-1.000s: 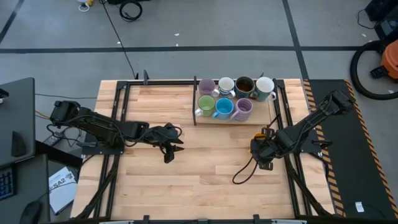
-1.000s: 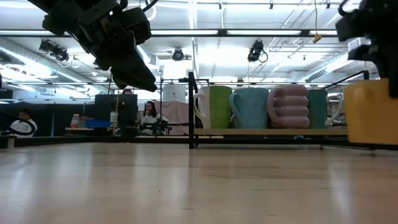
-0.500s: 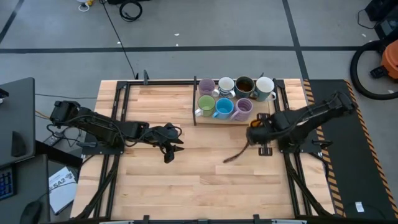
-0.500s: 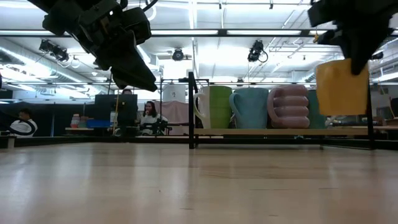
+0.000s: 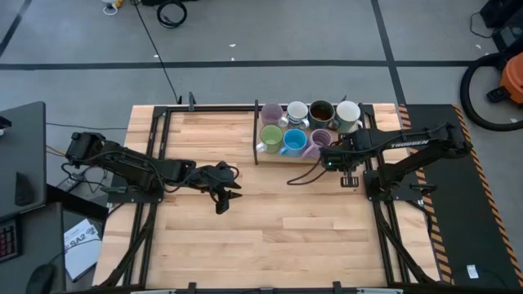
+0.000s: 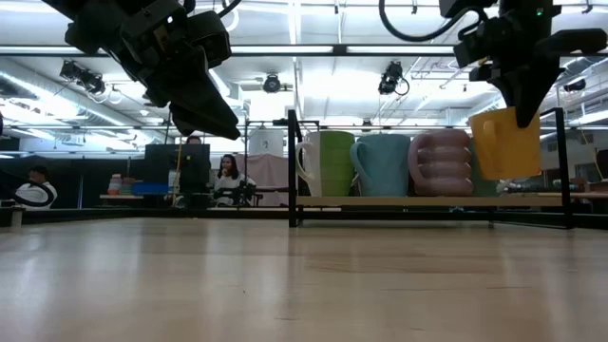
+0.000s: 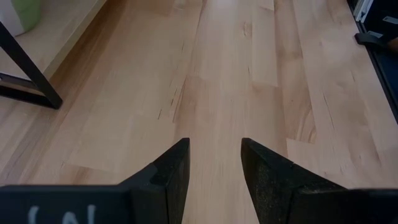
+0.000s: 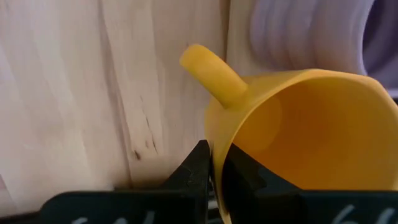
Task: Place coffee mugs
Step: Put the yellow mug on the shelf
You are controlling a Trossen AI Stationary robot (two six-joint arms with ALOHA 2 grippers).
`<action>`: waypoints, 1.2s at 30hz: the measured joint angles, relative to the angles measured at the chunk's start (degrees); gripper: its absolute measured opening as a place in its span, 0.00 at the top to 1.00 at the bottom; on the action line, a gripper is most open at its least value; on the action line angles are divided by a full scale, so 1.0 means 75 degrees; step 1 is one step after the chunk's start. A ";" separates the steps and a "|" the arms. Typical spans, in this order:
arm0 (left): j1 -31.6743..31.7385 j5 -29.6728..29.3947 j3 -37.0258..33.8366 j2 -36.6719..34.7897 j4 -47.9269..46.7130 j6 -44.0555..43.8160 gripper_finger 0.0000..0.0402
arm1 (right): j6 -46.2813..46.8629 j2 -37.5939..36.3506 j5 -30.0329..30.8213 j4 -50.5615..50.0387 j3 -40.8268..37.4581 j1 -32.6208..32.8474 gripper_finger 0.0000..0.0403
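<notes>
We see a low rack (image 5: 258,131) at the table's far edge holding seven mugs: lilac (image 5: 272,113), white (image 5: 297,111), dark grey-brown (image 5: 320,109) and white (image 5: 348,113) behind, green (image 5: 271,138), blue (image 5: 294,142) and ribbed lavender (image 5: 314,140) in front. The right gripper (image 8: 214,168) pinches the yellow mug (image 6: 504,142) by its rim, in the air beside the lavender one, upright, handle toward the table's near side. A second ago it hung lower, well short of the rack. The left gripper (image 7: 213,168) hovers mid-table, fingers apart, empty.

Two dark, cabled arms, white lettering.
</notes>
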 joint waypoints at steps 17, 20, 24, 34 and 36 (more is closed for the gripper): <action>-0.0001 0.0000 0.0000 0.0000 0.0000 0.0002 0.62 | -0.0281 -0.0017 0.0064 -0.0051 -0.0105 -0.1176 0.92; -0.0001 0.0000 0.0000 0.0000 0.0000 0.0003 0.63 | -0.0431 -0.0088 0.0064 0.0094 -0.0362 -0.1308 0.92; -0.0006 0.0003 0.0000 0.0000 0.0000 0.0003 0.63 | -0.0604 -0.0232 0.0105 0.0342 -0.0652 -0.1452 0.92; -0.0003 0.0003 0.0000 0.0000 0.0000 0.0003 0.63 | -0.1051 -0.0335 0.0065 0.0653 -0.0731 -0.1892 0.91; -0.0003 0.0003 0.0000 0.0000 0.0000 0.0003 0.63 | -0.1093 -0.0335 0.0061 0.0695 -0.0731 -0.1993 0.91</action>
